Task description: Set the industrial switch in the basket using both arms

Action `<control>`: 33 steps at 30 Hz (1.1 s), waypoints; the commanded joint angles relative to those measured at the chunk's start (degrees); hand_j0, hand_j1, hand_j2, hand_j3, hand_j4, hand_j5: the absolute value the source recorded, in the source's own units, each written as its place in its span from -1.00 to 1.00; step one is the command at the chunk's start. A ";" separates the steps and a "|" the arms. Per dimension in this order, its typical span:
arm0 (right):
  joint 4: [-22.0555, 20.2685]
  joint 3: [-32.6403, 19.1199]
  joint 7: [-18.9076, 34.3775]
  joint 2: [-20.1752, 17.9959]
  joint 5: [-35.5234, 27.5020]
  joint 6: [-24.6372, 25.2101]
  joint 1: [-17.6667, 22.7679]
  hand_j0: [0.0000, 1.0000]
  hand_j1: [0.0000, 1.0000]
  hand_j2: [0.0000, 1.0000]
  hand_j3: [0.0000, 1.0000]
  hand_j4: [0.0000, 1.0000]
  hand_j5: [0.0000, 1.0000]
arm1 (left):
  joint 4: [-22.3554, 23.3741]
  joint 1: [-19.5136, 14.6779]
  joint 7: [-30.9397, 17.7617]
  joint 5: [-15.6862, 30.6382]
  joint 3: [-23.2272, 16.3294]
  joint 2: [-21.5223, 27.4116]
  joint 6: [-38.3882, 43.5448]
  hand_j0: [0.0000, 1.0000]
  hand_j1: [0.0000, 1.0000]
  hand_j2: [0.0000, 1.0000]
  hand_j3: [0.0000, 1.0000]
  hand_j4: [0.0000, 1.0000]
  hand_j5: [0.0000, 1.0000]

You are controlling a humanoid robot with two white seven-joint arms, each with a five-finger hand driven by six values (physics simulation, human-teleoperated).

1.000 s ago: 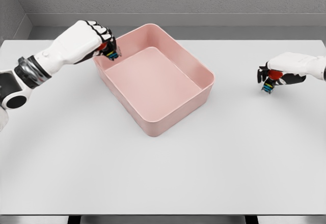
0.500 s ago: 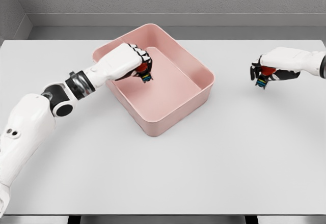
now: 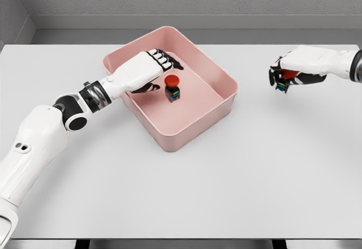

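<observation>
Pink plastic forms the basket (image 3: 227, 83), a deep rectangular tray that sits turned at an angle on the white table (image 3: 271, 170). Inside the basket, on its floor and near the middle, one industrial switch (image 3: 172, 88) stands upright with its red button on top and a dark body with small coloured marks below. The left hand (image 3: 148, 69) hangs over the left rim of the basket, just beside this switch but not touching it; its fingers are spread and extended and hold nothing. Well to the right of the basket, above the table, the right hand (image 3: 295, 69) is curled around a second switch (image 3: 284, 79), of which only a red part and a dark lower end show between the fingers, so it seems to be the same kind of object.
</observation>
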 commanded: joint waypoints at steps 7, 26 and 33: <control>-2.36 -0.17 0.51 0.12 -0.38 0.10 -0.53 -0.09 -0.09 -0.09 -0.09 -0.09 -0.09 | -19.87 1.23 -0.14 11.31 -0.03 18.13 -0.04 1.00 1.00 1.00 1.00 1.00 1.00; -5.53 -0.17 1.56 1.97 -1.17 0.18 -2.55 -0.10 -0.10 -0.10 -0.10 -0.10 -0.10 | -35.87 5.19 -0.49 21.78 -7.42 40.38 -0.04 1.00 1.00 1.00 1.00 1.00 1.00; -5.62 0.01 1.83 4.16 -1.53 0.18 -3.43 -0.10 -0.10 -0.10 -0.10 -0.10 -0.10 | -36.67 5.19 -0.49 21.86 -7.51 40.47 -0.04 1.00 1.00 1.00 1.00 1.00 1.00</control>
